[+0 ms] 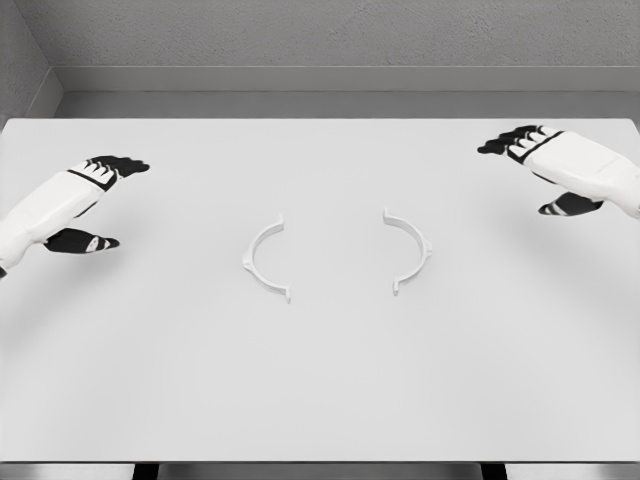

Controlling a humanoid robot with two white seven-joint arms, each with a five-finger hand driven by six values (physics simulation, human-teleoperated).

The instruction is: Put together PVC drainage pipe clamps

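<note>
Two white curved plastic clamp halves on the white table (320, 400), hollows facing.

I see left half (264, 259) nearer my left hand (95, 205), right half (409, 251) nearer my right hand (545, 170); both hands seemingly apart, empty.

Two clamp halves (266, 259) (408, 252) lie side by side, apart, mid-table (320, 390).

Bright, even, diffuse light from overhead across the white bench (320, 400). Only faint, soft shadows on it. No glare, no blur; sharp to the bench's edges, slightly grainy.
</note>
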